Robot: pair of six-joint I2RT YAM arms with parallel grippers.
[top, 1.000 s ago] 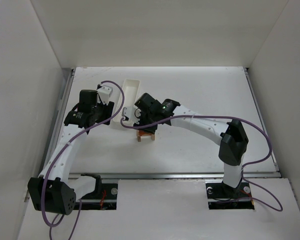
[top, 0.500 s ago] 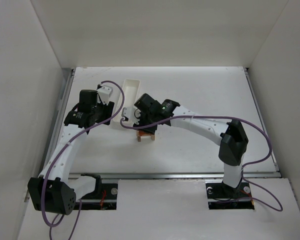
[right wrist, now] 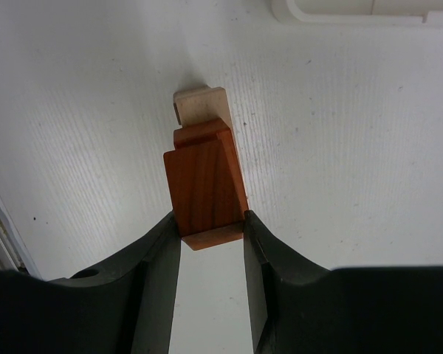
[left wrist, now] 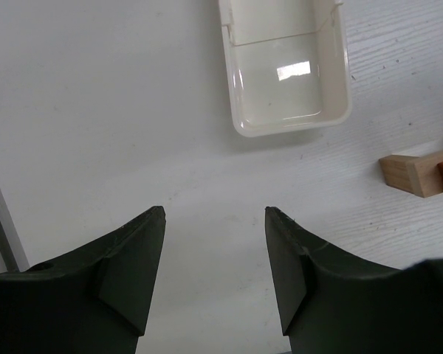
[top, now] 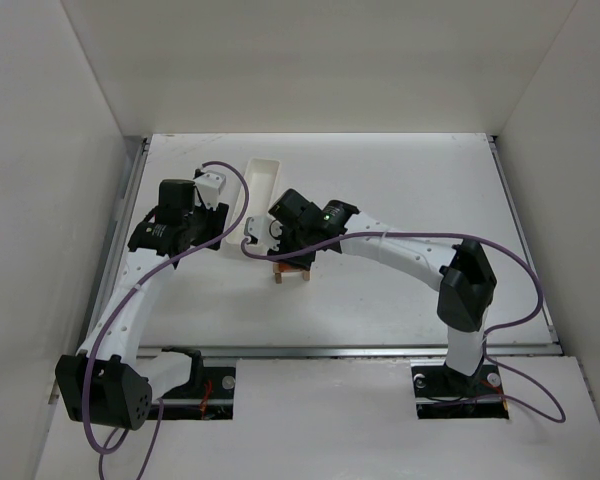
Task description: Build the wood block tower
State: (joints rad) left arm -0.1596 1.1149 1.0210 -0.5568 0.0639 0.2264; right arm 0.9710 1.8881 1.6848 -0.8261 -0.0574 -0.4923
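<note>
**Nothing stirs as right gripper (top: 291, 258) clamps tower's roof piece (right wrist: 205, 184)**

Over the past second neither arm has visibly shifted.

From above, the wood block tower (top: 291, 273) stands on the table (top: 410, 200) just beside the near end of the white tray (top: 263, 165). The right gripper sits directly over it.

In the left wrist view, the left gripper (left wrist: 214, 214) hangs short of the tray's end wall, its jaws apart and empty. A tan block (left wrist: 412, 171) of the tower lies right of the tray.

In the right wrist view, the fingers (right wrist: 156, 254) press both sides of the orange-red roof piece, which rests on tan wood below the tray's rim.
</note>
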